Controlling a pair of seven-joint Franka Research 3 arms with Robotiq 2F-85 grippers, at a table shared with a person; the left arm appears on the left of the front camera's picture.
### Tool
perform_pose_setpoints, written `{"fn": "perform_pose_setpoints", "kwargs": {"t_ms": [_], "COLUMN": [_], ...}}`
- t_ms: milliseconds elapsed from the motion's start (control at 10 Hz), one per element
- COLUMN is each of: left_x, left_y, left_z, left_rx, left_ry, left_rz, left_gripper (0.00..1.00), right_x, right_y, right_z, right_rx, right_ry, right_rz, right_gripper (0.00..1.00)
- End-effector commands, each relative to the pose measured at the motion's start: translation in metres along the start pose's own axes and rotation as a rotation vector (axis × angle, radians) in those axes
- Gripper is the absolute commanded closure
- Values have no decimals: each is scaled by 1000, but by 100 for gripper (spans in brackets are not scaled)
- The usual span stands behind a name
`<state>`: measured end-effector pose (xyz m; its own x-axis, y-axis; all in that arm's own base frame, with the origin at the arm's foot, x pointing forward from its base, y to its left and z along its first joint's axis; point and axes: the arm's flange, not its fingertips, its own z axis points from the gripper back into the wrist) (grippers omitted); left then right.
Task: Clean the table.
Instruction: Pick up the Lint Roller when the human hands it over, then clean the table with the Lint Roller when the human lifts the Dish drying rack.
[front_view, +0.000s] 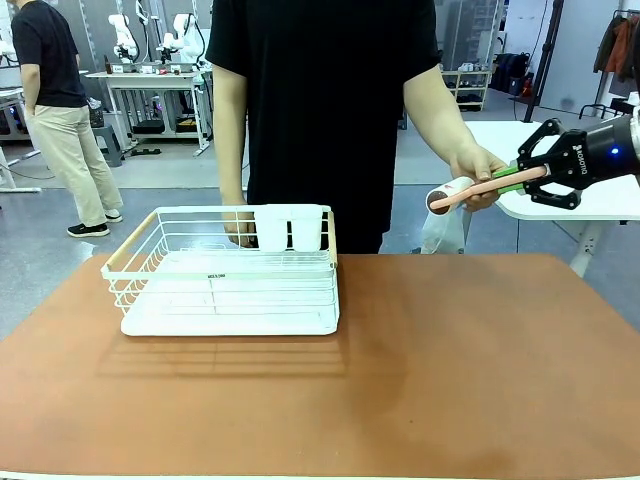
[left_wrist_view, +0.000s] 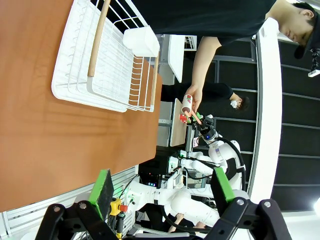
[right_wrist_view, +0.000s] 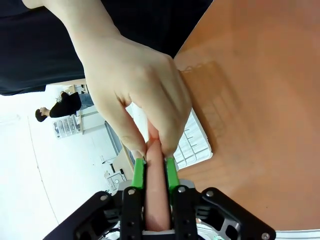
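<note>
Nearest us stretches the desk (front_view: 450, 350), a smooth, matte, reddish-brown top with rounded corners that spans the scene from left to right. The left jaws hang wide open with nothing between them, idle, we judge, while the other arm works. Toward the far left sits a dish rack (front_view: 225, 270). It is made of thin white wire with pale wooden rails, a white tray beneath and a boxy white holder (front_view: 290, 228) at its back. Past the desk's far right edge, in the air, the right jaws are closed on a roller (front_view: 447, 196), their green pads (right_wrist_view: 138, 172) squeezing its rounded pink handle (right_wrist_view: 156, 200). The person's hand (front_view: 478, 168) pinches the same handle just ahead of the pads, so we read this as a handover. The white cylindrical head points away from the arm.
</note>
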<state>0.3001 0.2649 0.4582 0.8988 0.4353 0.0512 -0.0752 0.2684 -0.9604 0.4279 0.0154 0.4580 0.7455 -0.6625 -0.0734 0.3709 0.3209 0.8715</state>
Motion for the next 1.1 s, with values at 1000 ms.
{"fn": "perform_pose_setpoints", "kwargs": {"t_ms": [1000], "left_x": [-2], "left_y": [-2], "left_z": [3], "left_rx": [-5], "left_ry": [-1], "left_rz": [-8], "left_gripper": [0], "right_x": [0], "right_y": [0], "right_z": [0], "right_rx": [0], "right_ry": [-1], "right_rz": [-1], "right_gripper": [100]}}
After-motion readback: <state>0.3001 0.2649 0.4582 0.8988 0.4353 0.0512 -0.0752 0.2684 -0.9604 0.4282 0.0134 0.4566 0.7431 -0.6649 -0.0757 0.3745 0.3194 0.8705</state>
